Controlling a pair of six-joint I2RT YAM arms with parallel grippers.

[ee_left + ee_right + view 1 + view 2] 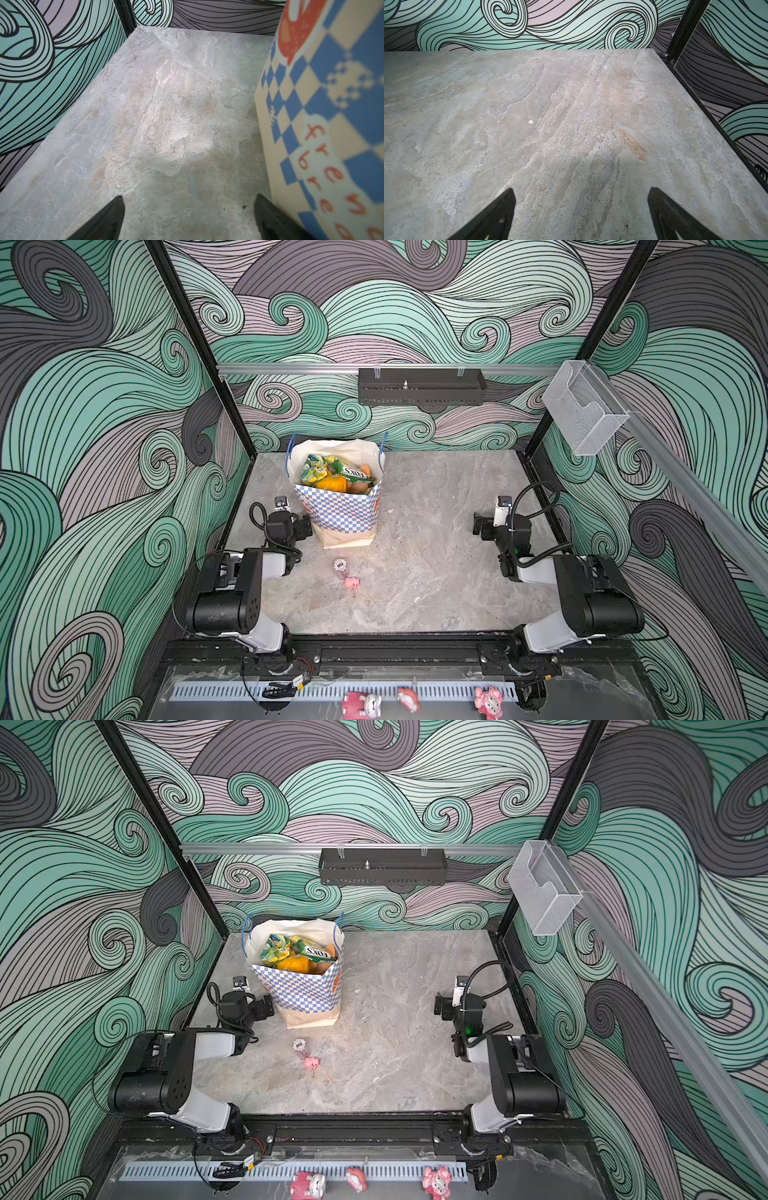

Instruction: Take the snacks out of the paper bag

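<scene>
Left pincer (189,198): jaws spread wide, empty, low over the desk (145,124), just beside the paper bag (322,104).
Right pincer (581,189): jaws wide apart, empty, over bare desk, well apart from the paper bag.
Paper bag: upright, back left of the desk, mouth open.
Snacks (336,475): piled inside the paper bag, green-yellow and orange pouches showing.
In front: small stack of poker chips (340,566), pink pig figurine (352,583).

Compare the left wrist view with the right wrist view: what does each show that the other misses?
Only the left wrist view: the paper bag, its blue-checkered side and orange mark close beside the left pincer. Only the right wrist view: a small white speck on the table, ahead of the right pincer. Both: that grey marbled table, the wave-patterned wall, a black frame post, and open pincer fingers with nothing between them.
</scene>
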